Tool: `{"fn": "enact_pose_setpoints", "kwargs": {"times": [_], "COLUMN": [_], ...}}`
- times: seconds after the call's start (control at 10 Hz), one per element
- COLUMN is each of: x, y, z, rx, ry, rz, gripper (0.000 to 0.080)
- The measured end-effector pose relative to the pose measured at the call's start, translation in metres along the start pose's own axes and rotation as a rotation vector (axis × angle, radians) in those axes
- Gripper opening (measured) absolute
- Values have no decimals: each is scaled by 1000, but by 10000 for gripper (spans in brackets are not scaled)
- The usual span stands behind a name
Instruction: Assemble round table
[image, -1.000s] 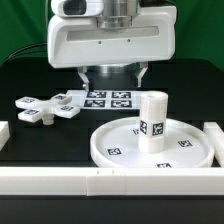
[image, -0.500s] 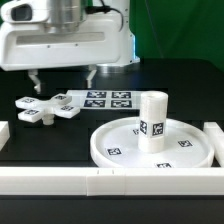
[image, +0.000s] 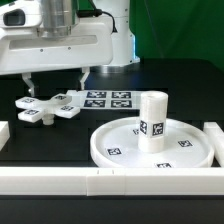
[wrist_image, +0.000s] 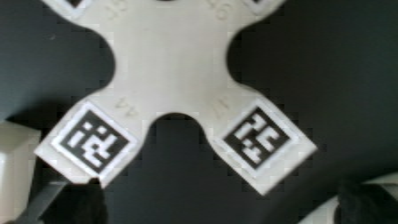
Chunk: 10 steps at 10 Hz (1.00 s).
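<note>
Ext view: gripper (image: 55, 78) hangs w/ fingers wide apart over the cross (image: 45, 105) on the exterior view's left, leg (image: 152, 120) upright on the disc (image: 100, 150) at its right; wrist cam: cross sits right below, b/w the two fingertips (wrist_image: 63, 205).

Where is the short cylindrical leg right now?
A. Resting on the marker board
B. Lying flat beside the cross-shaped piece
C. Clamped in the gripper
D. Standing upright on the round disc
D: the leg stands upright on the round disc, while the open gripper hovers over the cross-shaped piece at the exterior view's left, holding nothing.
</note>
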<state>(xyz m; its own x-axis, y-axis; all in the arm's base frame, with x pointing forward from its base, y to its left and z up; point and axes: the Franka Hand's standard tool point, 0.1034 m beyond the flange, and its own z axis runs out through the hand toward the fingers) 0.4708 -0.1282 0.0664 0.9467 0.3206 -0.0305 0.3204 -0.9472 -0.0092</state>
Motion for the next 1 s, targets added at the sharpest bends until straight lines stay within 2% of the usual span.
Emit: {"fn": "enact_pose_setpoints", "kwargs": {"times": [0.3, 1.0], "x": [-20, -27], "y": [13, 11], "z": [13, 30], "rx": [2, 13], "ry": [-12, -36], "rz": [-8, -6], "gripper": [649, 649]}}
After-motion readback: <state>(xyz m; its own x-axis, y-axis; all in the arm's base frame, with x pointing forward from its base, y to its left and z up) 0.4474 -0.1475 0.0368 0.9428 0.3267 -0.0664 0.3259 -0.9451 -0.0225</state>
